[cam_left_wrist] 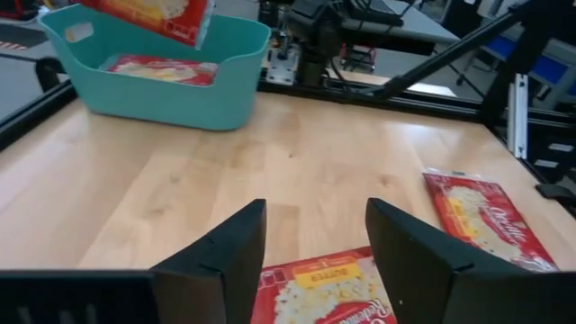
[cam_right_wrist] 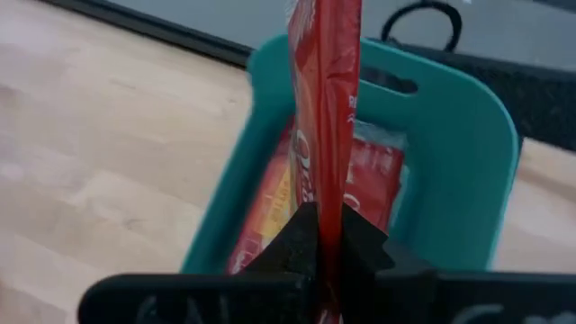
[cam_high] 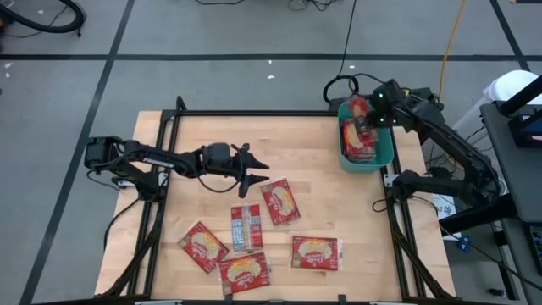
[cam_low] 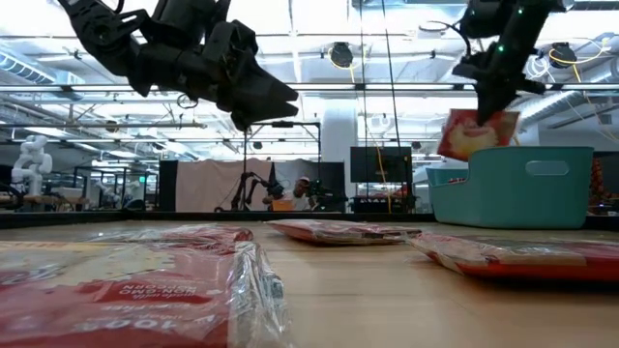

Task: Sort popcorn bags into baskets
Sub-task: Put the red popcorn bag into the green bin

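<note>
Now the right pincer (cam_high: pixel 366 119) pinches a popcorn bag (cam_high: pixel 359 113) on edge above the teal bin (cam_high: pixel 388 156), which already holds packets. Best to let it go low and centred, so it drops flat clear of the rim. The left pincer (cam_high: pixel 254 168) hangs spread over bare desk (cam_high: pixel 322 199), five bags (cam_high: pixel 280 202) lying near the front edge with open wood around them for reaching.
</note>
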{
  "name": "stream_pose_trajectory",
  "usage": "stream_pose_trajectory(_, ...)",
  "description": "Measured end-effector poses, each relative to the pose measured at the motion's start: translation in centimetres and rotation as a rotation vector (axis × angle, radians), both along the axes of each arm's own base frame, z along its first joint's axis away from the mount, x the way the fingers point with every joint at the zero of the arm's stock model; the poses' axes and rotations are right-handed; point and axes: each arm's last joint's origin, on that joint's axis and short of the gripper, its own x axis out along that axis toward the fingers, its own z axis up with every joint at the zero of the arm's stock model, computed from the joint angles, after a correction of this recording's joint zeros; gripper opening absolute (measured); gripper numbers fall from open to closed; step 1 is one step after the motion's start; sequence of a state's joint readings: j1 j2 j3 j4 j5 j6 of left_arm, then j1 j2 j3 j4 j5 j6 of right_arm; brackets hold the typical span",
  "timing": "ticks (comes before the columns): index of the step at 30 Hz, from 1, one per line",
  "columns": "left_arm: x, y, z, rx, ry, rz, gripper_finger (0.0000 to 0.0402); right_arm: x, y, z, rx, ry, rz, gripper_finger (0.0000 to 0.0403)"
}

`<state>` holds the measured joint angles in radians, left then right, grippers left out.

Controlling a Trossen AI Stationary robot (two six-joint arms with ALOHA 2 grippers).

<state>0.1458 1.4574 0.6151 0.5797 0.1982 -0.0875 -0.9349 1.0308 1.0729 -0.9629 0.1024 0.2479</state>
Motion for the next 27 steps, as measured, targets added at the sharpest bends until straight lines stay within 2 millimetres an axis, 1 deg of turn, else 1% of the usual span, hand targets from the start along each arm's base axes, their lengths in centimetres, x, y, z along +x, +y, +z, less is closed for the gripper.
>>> stream_pose_trajectory(4,0.1,-0.5,0.0,0.015,-0.002,-0.023,0.0181,0.0,0.0,-1.6,0.043,0.007,-0.027,0.0008)
stream_pose_trajectory(10,0.1,-0.5,0.0,0.025,-0.002,-0.026,0.0175,0.1,-0.1,-4.4,0.083,-0.025,-0.06,0.0009)
stream_pose_trajectory(14,0.1,-0.5,0.0,0.038,-0.002,-0.03,0.0175,0.2,-0.2,-5.7,0.073,-0.044,-0.08,0.0022)
stream_pose_trajectory(18,0.0,-0.5,0.0,0.043,-0.002,-0.031,0.0175,0.1,-0.2,-6.2,0.057,-0.008,-0.102,0.0053)
stream_pose_trajectory(20,0.0,-0.5,0.0,0.058,-0.003,-0.035,0.0175,-0.1,-0.2,-6.2,0.038,0.022,-0.122,0.0076)
stream_pose_trajectory(27,0.0,-0.5,0.0,0.063,-0.003,-0.036,0.0175,-0.1,-0.3,-6.0,0.005,0.033,-0.125,0.0152)
